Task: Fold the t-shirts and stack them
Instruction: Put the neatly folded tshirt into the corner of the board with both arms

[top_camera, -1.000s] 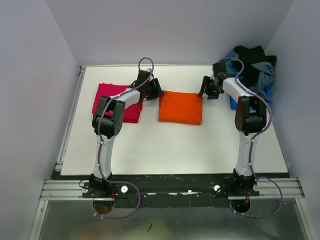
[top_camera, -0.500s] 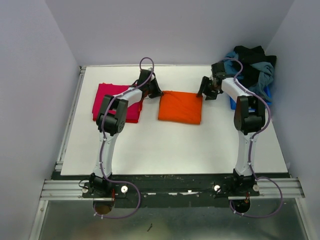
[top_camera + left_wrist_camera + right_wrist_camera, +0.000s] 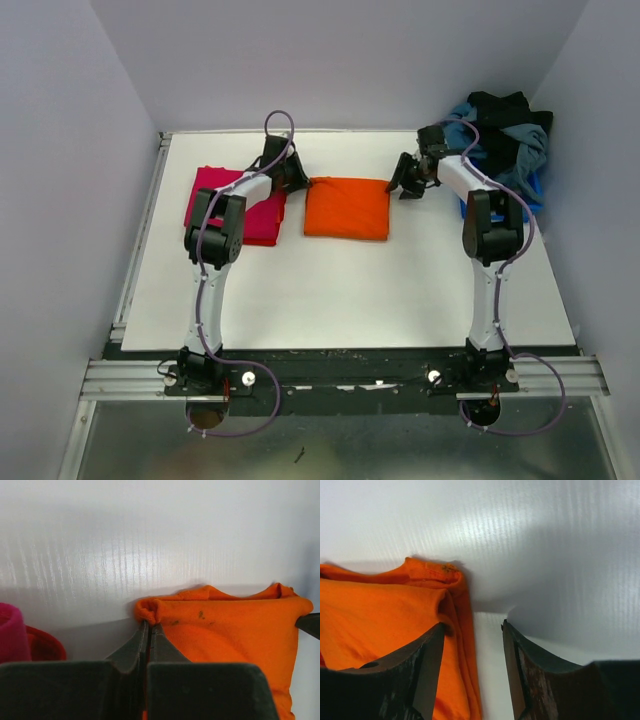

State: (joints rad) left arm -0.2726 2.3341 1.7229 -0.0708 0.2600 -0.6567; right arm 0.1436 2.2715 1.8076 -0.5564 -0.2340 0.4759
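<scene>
One white table [image 3: 350,290], lavender walls [image 3: 340,60]; left claw [image 3: 149,626] pinching orange t-shirt [image 3: 230,630], right claw [image 3: 472,650] wide.

Count: 3 folded t-shirts, 1 orange t-shirt [image 3: 346,208], 1 magenta t-shirt [image 3: 262,226] and 1 red t-shirt. 1 pile of loose dark and blue clothes [image 3: 505,130], far right. 2 arms, 1 tool each: left tool [image 3: 297,180], right tool [image 3: 400,186]. 1 white surface [image 3: 330,290].
</scene>
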